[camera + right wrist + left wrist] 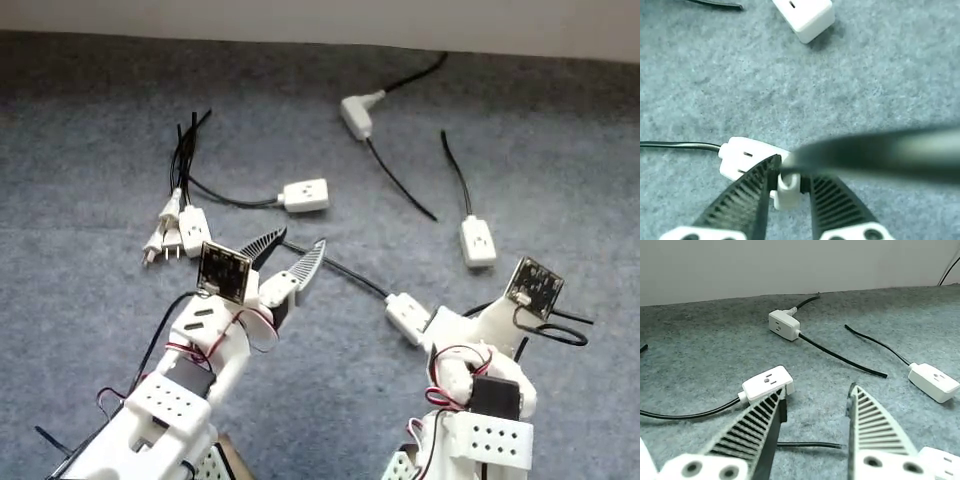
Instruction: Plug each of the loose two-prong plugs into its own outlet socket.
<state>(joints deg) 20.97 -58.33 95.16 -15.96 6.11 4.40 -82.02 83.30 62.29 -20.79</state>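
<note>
My right gripper (pixel 790 172) is shut on a small white plug (pixel 787 192) whose blurred black cable (pixel 880 152) crosses the right wrist view. The plug touches the end of a white outlet socket (pixel 742 160) (pixel 407 314) lying slots-up on the carpet. My left gripper (pixel 817 390) (pixel 300 240) hangs open and holds nothing; a second socket (pixel 767 383) (pixel 305 195) lies just beyond one fingertip, and a black cable (pixel 810 444) runs between the fingers. Loose white two-prong plugs (pixel 175 228) lie bunched at the left.
Three more sockets lie on the grey carpet: one at the back (pixel 358 112) (pixel 784 324), one on the right (pixel 478 242) (pixel 934 382) (pixel 807 15) and one at the left beside the bunched plugs. Black cables trail between them. A pale wall (pixel 320 15) bounds the far side.
</note>
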